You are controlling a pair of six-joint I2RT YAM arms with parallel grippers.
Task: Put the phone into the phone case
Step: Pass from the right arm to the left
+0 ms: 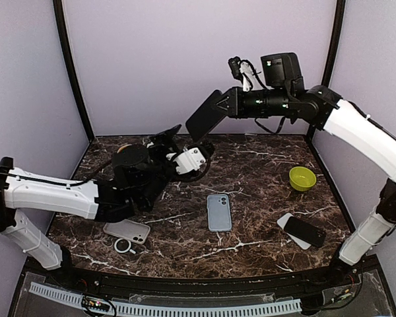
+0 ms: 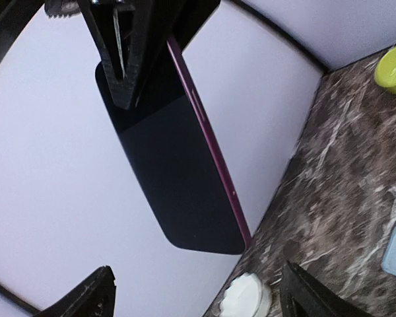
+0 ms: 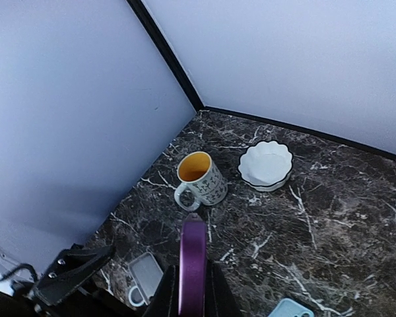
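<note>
Seen from above, the right end effector (image 1: 218,105) is raised in the upper middle of the frame. It pinches one end of a dark phone (image 1: 203,117), which hangs tilted in the air, clear of the bench (image 1: 264,165). The left end effector (image 1: 188,157) sits just below and left of the phone, holding nothing.

Only the left wrist view shows the phone's glossy black face and purple rim. There the left fingers (image 2: 86,297) stand spread wide at the bottom corners, apart from the phone.

The right wrist view shows just the purple edge between its own pressed-together fingers. It also shows what the left arm mostly hides from above: a mug (image 3: 201,179) with a yellow inside and a white scalloped bowl (image 3: 266,165), side by side.

The overhead view lays out the rest:
- A light-blue case (image 1: 219,211) lies at centre.
- A clear case (image 1: 127,230) with a ring (image 1: 122,246) beside it lies at lower left.
- A green bowl (image 1: 302,178) sits at right.
- A second black phone (image 1: 305,231) lies at lower right.
</note>
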